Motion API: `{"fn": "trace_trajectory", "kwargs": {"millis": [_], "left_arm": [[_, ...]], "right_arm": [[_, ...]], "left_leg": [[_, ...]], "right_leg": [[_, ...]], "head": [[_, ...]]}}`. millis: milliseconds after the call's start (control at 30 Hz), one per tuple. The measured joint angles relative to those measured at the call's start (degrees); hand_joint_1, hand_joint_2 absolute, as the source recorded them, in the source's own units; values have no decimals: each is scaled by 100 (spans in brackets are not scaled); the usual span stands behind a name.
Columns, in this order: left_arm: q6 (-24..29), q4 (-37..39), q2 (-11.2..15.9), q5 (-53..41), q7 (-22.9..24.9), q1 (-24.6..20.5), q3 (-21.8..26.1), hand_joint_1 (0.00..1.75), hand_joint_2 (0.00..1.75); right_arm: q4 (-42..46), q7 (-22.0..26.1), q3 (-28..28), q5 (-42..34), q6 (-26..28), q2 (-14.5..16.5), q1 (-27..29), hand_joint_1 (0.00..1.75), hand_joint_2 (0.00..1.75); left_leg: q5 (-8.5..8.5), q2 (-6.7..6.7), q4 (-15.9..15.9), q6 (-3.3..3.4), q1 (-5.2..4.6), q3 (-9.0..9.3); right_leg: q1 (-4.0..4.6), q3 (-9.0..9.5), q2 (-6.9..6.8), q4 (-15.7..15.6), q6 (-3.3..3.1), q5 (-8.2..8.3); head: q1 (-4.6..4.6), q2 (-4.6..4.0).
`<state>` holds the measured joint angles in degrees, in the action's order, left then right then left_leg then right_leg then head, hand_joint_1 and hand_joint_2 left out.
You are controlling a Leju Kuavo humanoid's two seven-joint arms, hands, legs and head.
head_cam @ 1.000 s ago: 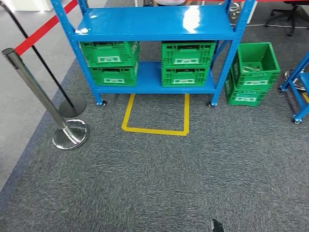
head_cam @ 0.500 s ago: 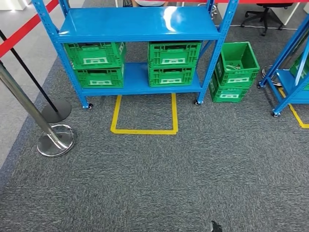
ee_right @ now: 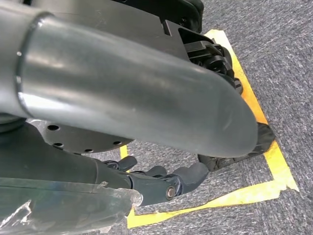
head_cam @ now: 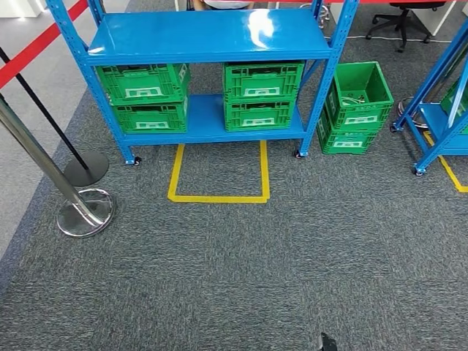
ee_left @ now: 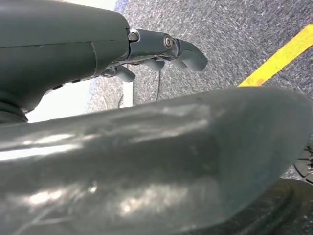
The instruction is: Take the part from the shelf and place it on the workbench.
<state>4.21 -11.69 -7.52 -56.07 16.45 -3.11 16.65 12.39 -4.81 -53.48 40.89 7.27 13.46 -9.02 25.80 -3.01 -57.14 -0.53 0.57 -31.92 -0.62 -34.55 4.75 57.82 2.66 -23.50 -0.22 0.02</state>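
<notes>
One blue shelf (head_cam: 210, 36) stands ahead of me with four green crates (head_cam: 262, 80) stacked in two pairs, and two more crates (head_cam: 357, 91) stand beside it. Something, perhaps the part, lies in the top one; its axis is unclear. Left hand (ee_left: 162, 49) and right hand (ee_right: 166, 183) hang with fingers loosely extended, holding nothing.

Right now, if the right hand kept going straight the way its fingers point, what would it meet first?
Probably the grey carpet. In the right wrist view the right hand holds nothing, its fingers pointing out above the floor near the yellow tape. Nothing else shows in that line, though depth is unclear.
</notes>
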Motion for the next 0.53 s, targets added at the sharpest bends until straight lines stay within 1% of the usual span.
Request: {"fn": "trace_trajectory", "kwargs": {"millis": [100,200,233,267,300,333,367,400,433,467,500,533], "left_arm": [[5,0,1,-22,1,0,0,0,0],[5,0,2,-32,0,-5,0,0,0],[7,0,-1,-32,0,-8,0,0,0],[8,0,-3,-33,1,-10,0,0,0],[4,0,-5,-36,1,-11,0,0,0],[-9,1,-7,-42,1,-8,0,0,0],[-28,1,-6,-49,1,-3,0,0,0],[-50,2,-5,-56,1,4,0,0,0],[-73,2,-5,-62,1,10,0,0,0],[-87,2,-5,-64,1,15,0,0,0],[-97,2,-5,-66,1,17,0,0,0],[-102,2,-6,-67,1,18,0,0,0]], "right_arm": [[0,0,2,-2,1,0,1,0,0],[0,-1,2,-2,1,0,3,0,0],[0,-1,2,-2,2,0,3,0,0],[0,-1,2,-2,4,0,3,0,0],[0,-1,2,-2,7,0,1,0,0],[0,-2,3,-2,8,0,-3,0,0],[0,-3,5,-2,6,0,-7,0,0],[0,-4,8,-2,3,0,-9,0,0],[0,-5,10,-2,1,0,-7,0,0],[0,-6,13,-2,-1,0,-1,0,0],[0,-7,15,-2,-1,-1,5,0,0],[0,-8,15,-2,0,-1,9,0,0]], "left_leg": [[0,0,-6,0,-3,-4],[1,5,-20,49,-26,-12],[-19,19,14,72,-15,1],[-45,44,62,93,-2,25],[-71,76,113,118,15,49],[-91,113,158,138,31,73],[-93,151,175,148,32,86],[-87,184,178,151,31,88],[-77,215,177,144,31,91],[-66,241,175,130,34,98],[-51,257,173,108,45,113],[-44,264,172,96,50,121]], "right_leg": [[-3,-2,2,0,4,3],[-30,0,19,-30,58,26],[-28,-5,28,-36,79,30],[-21,-28,-13,-15,91,13],[-12,-86,-91,90,100,-57],[-4,-202,-193,320,107,-188],[-5,-376,-307,670,111,-363],[-10,-573,-374,1076,122,-543],[-17,-743,-408,1418,134,-662],[-26,-826,-422,1591,147,-684],[-39,-782,-429,1520,160,-592],[-45,-751,-432,1463,166,-533]], "head": [[-1,0],[-3,0],[-5,0],[-1,0],[15,0],[31,0],[48,0],[59,0],[61,0],[60,0],[61,0],[60,0]]}}
